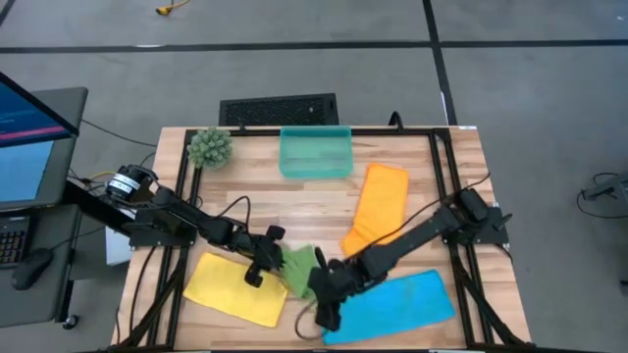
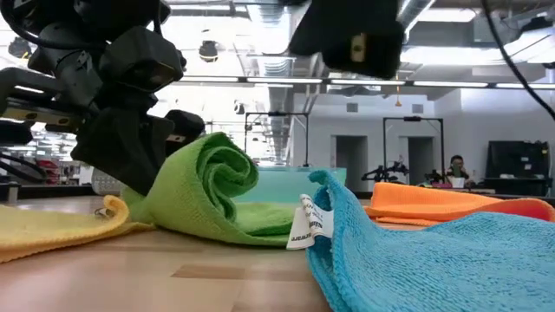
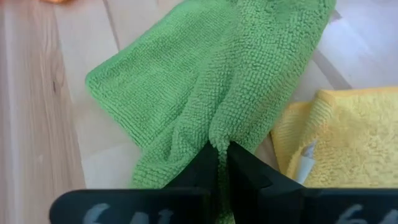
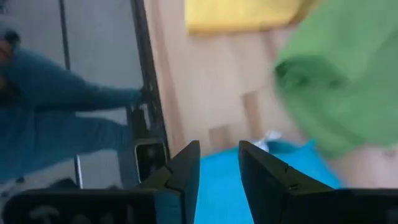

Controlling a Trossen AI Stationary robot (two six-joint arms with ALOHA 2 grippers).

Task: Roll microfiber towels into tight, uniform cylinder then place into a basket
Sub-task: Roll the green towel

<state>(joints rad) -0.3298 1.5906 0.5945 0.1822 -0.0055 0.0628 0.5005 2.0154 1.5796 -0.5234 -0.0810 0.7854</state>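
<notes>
The green towel (image 1: 297, 267) lies half rolled near the table's (image 1: 294, 206) front edge, between the yellow towel (image 1: 235, 289) and blue towel (image 1: 392, 306), its roll axis running front to back. The left gripper (image 3: 222, 163) pinches its fold; the right gripper (image 4: 219, 174) hovers parted, grasping nothing. Bare wood stretches toward the basket (image 1: 315, 152).

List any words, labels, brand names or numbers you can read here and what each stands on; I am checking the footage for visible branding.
None can be read.
White care tag on the blue towel: printed, too small to read.
White tag at the yellow towel: blurred, no text legible.
Pale marks on the left wrist's housing: cut off, unreadable.
Monitor beside the table: no legible text.
</notes>
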